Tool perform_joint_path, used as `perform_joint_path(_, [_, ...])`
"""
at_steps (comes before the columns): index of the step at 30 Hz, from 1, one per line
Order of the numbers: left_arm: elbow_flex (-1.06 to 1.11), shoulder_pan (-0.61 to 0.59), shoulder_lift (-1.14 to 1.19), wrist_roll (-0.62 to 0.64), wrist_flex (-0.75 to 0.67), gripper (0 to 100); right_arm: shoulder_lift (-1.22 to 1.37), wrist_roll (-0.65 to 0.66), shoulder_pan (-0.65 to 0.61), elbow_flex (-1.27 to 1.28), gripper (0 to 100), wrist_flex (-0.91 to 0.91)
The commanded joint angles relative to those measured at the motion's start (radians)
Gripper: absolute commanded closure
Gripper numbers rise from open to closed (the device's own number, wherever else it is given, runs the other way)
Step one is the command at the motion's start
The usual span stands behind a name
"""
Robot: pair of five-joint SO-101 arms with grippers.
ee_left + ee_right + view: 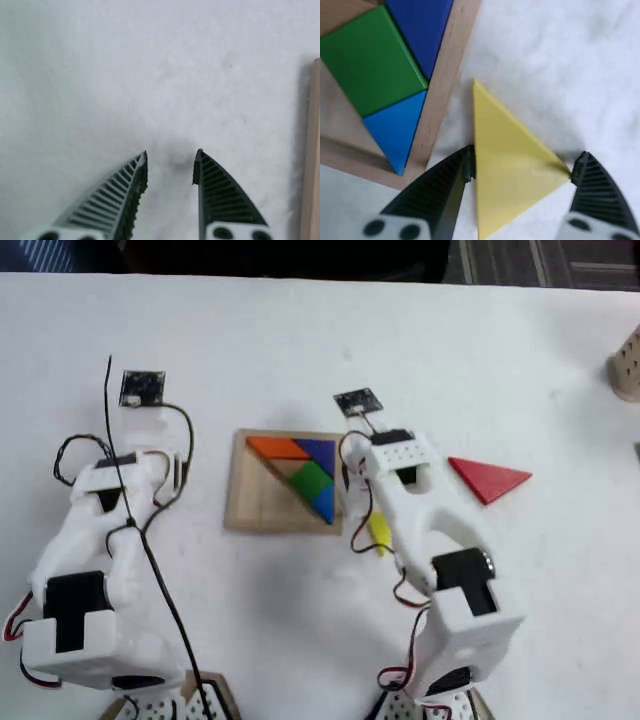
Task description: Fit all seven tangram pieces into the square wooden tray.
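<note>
Tray (255, 502) sits mid-table (300, 350), partly filled: orange piece (278, 448) along its far edge, dark blue triangle (318, 452) in the far right corner, green square (312, 480) below that, light blue triangle (326, 504) against the right wall near the tray's near right corner. The tray's left and near portions are bare wood. Yellow triangle (507, 165) lies flat on the table just beside the tray's right rim, off its near right corner, not touching it as far as the right wrist view shows. Right gripper (520, 167) is pinching that yellow triangle: one finger against its long straight edge, the other at the opposite corner. Red triangle (489, 479) lies flat on the table on the far side of the right arm from the tray, toward the right edge, well apart from the tray but close beside the arm. Left gripper (170, 160) is spread, nothing between the fingers, over bare table left of the tray, whose wooden edge shows at the side of the left wrist view.
</note>
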Motion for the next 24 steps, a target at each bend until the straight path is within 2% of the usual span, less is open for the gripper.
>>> perform_joint_path(1, [-0.054, -0.018, -0.004, 0.017, 0.008, 83, 0.036, 0.003, 0.038, -0.091, 70.4, 0.087])
perform_joint_path(10, [-0.054, -0.018, -0.004, 0.017, 0.008, 83, 0.061, -0.009, 0.059, -0.115, 70.7, 0.13])
perform_joint_path(15, [-0.054, -0.018, -0.004, 0.017, 0.008, 83, 0.061, -0.061, 0.077, -0.115, 78.9, 0.127])
perform_joint_path(24, [-0.054, -0.018, -0.004, 0.017, 0.008, 83, 0.061, -0.063, 0.082, -0.118, 79.1, 0.131])
